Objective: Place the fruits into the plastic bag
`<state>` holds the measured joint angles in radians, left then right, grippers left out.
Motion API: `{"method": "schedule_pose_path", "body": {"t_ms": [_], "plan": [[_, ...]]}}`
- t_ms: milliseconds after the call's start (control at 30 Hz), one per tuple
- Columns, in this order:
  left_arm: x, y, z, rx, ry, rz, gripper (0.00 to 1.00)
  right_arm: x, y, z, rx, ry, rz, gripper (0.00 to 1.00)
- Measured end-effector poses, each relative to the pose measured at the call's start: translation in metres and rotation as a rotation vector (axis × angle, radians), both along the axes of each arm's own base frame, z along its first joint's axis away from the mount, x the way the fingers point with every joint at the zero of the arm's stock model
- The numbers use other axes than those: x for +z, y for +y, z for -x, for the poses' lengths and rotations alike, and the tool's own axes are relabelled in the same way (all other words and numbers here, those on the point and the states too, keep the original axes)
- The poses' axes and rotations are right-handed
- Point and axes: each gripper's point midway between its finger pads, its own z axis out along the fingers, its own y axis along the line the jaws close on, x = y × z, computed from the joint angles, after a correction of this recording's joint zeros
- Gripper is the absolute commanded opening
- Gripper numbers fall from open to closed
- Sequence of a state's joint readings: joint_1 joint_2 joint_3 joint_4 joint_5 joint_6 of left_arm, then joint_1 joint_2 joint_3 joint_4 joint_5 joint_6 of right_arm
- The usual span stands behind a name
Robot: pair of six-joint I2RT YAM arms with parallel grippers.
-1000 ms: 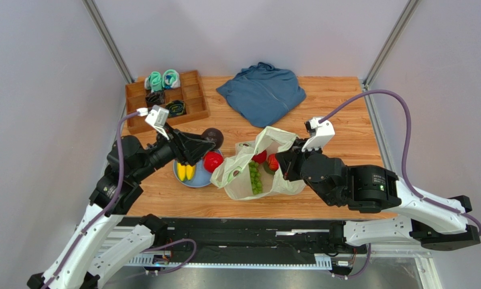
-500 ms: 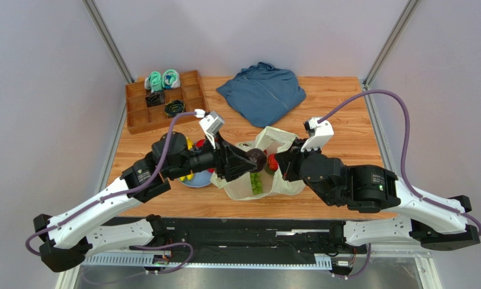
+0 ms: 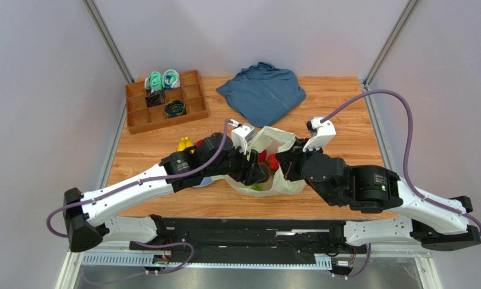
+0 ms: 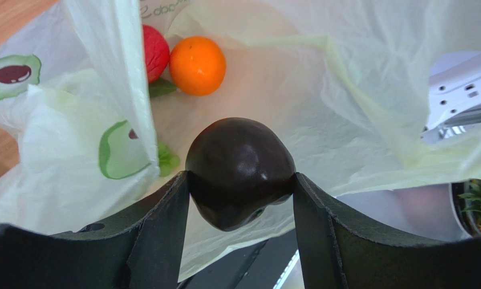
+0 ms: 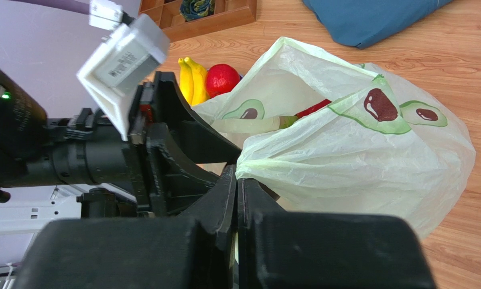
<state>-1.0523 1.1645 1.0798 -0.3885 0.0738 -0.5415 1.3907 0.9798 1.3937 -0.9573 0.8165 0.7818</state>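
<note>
The left hand [image 4: 241,183] squeezes the dark avocado [image 4: 239,159] just inside the plastic bag [image 4: 369,102]. The right hand [image 5: 236,186] pinches the bag's thin edge. If that edge slips, the avocado could fall onto the bench [image 3: 140,164].

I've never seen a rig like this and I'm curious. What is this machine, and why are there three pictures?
Two robot arms are bolted at the near edge of a wooden table. One picture looks down from above; the other two come from a camera on each wrist. The left claw grips a dark brown toy avocado at the mouth of a crinkly pale-green plastic bag, whose edge the right claw pinches. A round orange fruit lies inside. Further back lie a folded blue garment and a wooden tray of rolled socks.
</note>
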Motion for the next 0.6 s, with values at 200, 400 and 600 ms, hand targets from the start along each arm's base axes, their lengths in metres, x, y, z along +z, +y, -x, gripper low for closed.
{"method": "schedule_pose_path", "body": {"t_ms": [200, 400, 600], "plan": [[-0.024, -0.004, 0.004, -0.006, 0.028, -0.105, 0.64, 0.002, 0.000, 0.000, -0.001, 0.000, -0.011, 0.00], [-0.030, -0.001, 0.004, -0.005, 0.023, -0.141, 0.76, 0.001, -0.002, 0.000, -0.002, 0.001, -0.015, 0.00], [-0.028, 0.000, 0.003, -0.006, 0.015, -0.141, 0.80, 0.003, -0.003, 0.001, -0.002, 0.000, -0.022, 0.00]]}}
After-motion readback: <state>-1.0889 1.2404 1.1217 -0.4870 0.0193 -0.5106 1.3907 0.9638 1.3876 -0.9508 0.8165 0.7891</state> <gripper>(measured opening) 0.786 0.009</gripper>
